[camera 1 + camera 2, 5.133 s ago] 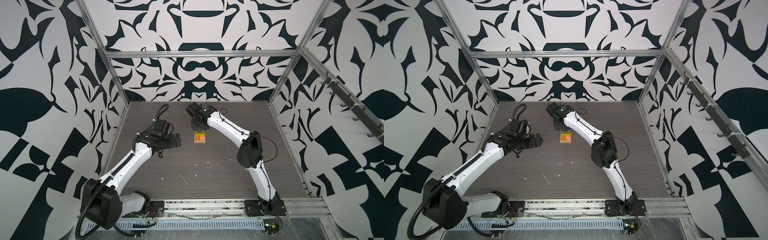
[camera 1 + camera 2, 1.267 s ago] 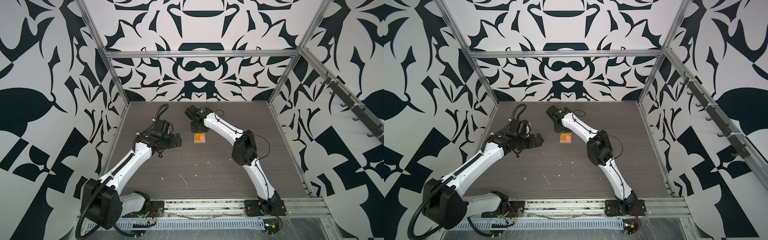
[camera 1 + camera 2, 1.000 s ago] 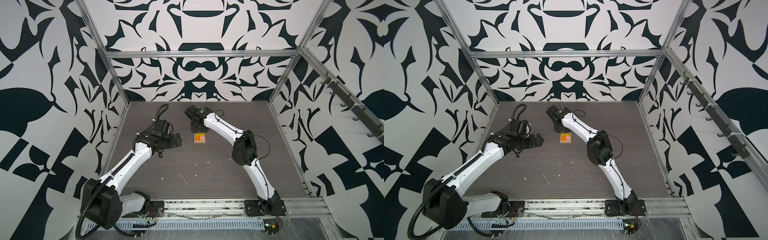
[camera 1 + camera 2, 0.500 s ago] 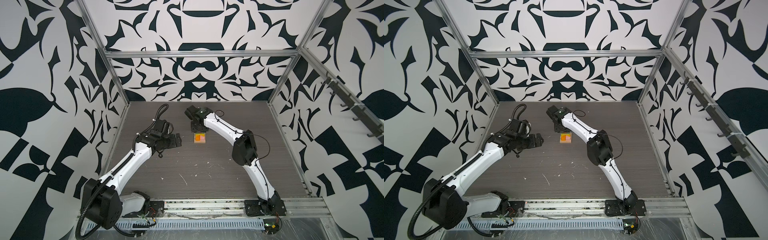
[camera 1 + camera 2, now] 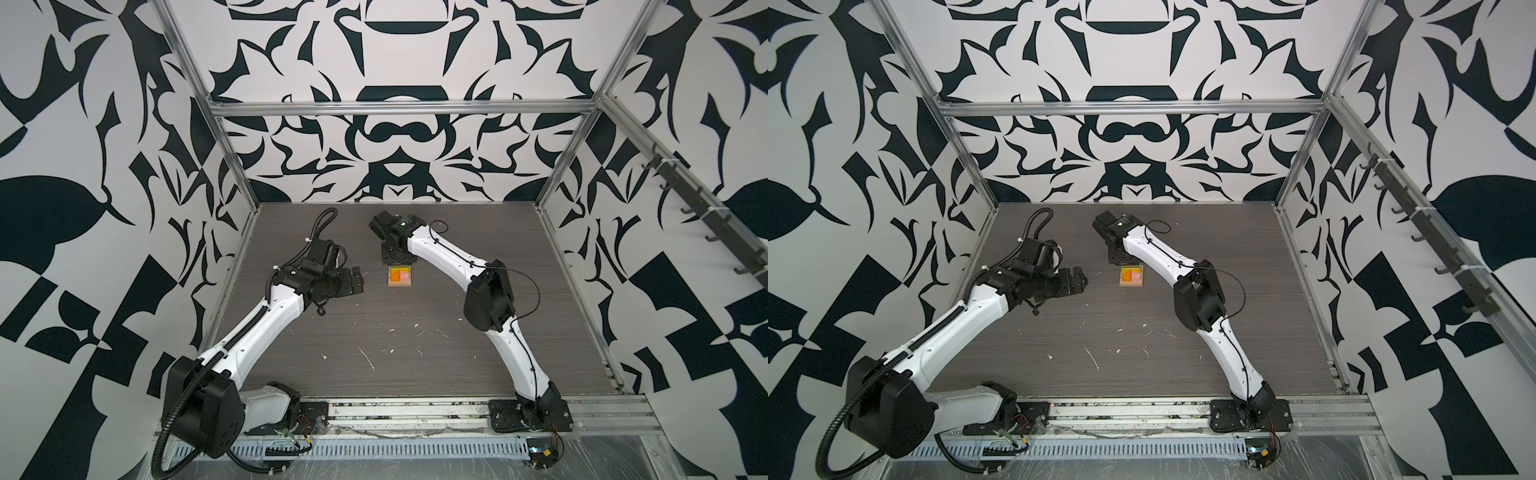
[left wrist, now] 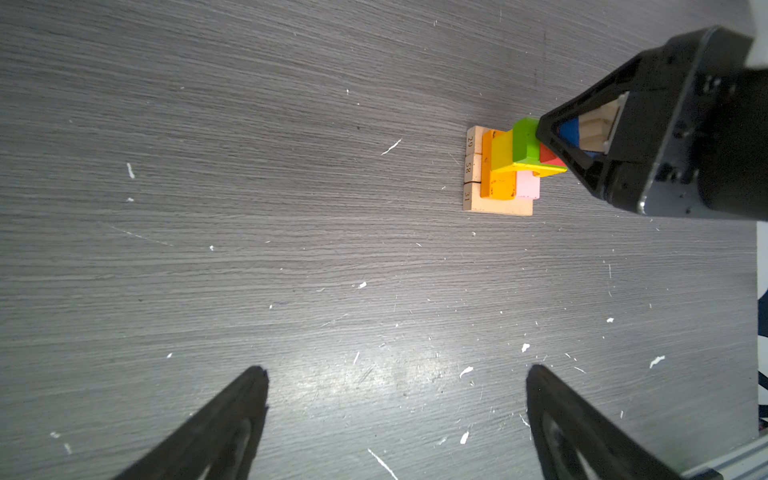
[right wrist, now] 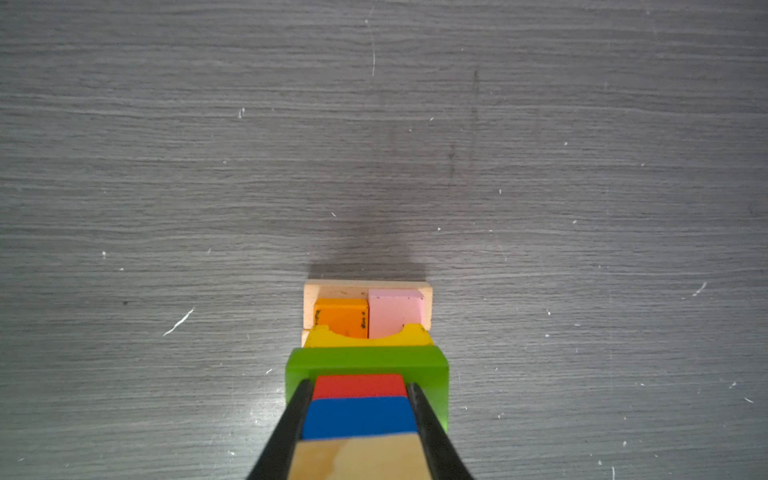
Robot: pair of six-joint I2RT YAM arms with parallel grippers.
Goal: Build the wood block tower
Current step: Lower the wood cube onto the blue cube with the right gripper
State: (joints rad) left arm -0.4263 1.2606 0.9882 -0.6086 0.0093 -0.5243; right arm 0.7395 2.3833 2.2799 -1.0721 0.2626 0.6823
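Tan wood makes the foot of the tower (image 5: 400, 277) (image 5: 1131, 277): three plain bars (image 6: 471, 168) lie side by side on the dark grey table (image 5: 415, 332), and the left wrist view shows their ends stamped 29, 58 and 31. On the bars sit an orange block (image 7: 341, 318) and a pink block (image 7: 395, 311), touching each other. A yellow block (image 7: 368, 340) and a green block (image 7: 368, 361) lie across those. Higher up come a red square (image 7: 359, 390) and a blue square (image 7: 359, 415), with a plain cube (image 7: 357, 457) on top.

The right gripper (image 7: 358, 384) comes down over the tower from above and hides its upper layers in both top views. Its two black fingers (image 7: 419, 415) are drawn in narrow and press against opposite sides of the tower's top. The red square, the blue square and the cube fill the space between them with no gap showing.

The left gripper (image 6: 397, 370) (image 5: 358, 279) hangs well apart from the tower, off the side where the bars' numbered ends face. Its jaws are spread wide with nothing between them but bare table, and it points towards the tower. White flecks (image 6: 390, 146) are scattered over the table around the tower.
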